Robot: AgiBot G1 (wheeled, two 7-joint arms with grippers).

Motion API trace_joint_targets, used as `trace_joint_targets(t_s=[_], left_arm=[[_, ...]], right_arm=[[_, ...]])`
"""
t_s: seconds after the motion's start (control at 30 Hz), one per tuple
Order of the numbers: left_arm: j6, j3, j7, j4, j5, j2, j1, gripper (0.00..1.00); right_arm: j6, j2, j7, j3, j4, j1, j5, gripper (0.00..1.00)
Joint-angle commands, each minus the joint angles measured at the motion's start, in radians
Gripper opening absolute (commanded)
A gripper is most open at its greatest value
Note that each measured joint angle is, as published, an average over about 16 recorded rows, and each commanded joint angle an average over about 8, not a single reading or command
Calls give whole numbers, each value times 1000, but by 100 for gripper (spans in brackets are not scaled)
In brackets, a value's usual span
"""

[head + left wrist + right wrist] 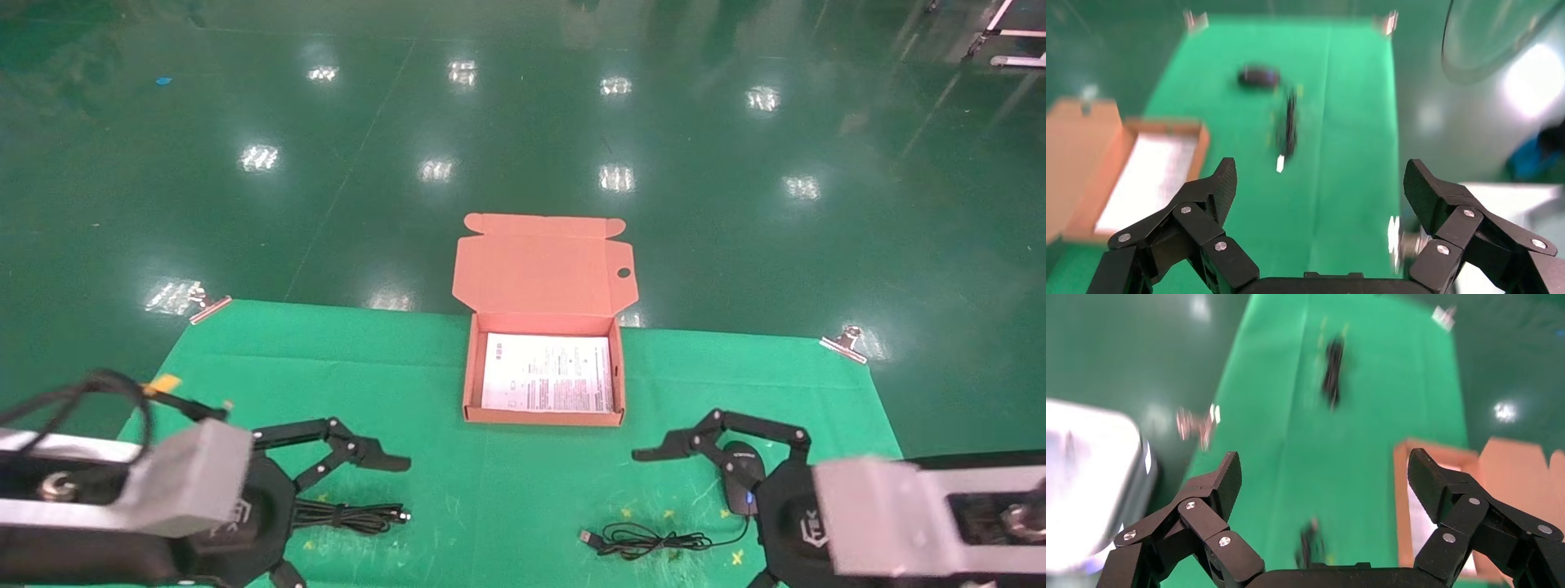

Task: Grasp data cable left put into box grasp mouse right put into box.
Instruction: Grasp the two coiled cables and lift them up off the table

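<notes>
While both grippers hung high over the near edge of the cloth, neither had taken anything, so the whole task lay ahead: cable first, then mouse. The left gripper stood spread wide and empty, its fingers well apart in the left wrist view, with the cable lying on the cloth below them, seemingly untouched. That bundle lay flat, its plug end turned toward the middle of the cloth. The right gripper was likewise splayed and bare, its fingers far apart in the right wrist view; one upper finger reached past the far side of the mouse, which sat well below the gripper's body, not touching it. The mouse's cord trailed in a loose tangle toward the left, ending in its USB plug. Beyond and between the two arms, the box stood open at the cloth's far edge, flap lid thrown back, holding only its white sheet. Nothing had yet gone in.
</notes>
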Motion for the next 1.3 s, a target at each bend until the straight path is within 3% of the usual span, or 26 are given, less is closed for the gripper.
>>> trace_joint_targets(t_s=[0.03, 0.4, 0.8, 1.03, 1.3], left_arm=[[-1, 27, -1, -1, 57, 14, -27, 100], [-30, 171, -21, -20, 382, 95, -113, 100], [-102, 273, -105, -14, 652, 175, -104, 100], [-161, 294, -159, 31, 735, 206, -71, 100], [-243, 283, -157, 148, 741, 224, -35, 100]], right_arm=[[-5, -7, -30, -35, 2, 35, -61, 100], [14, -69, -128, -211, 5, 146, -319, 100], [93, -150, -148, -322, 4, 140, -539, 100], [164, -179, -95, -347, -1, 91, -623, 100], [232, -193, -27, -349, -23, 25, -642, 100]])
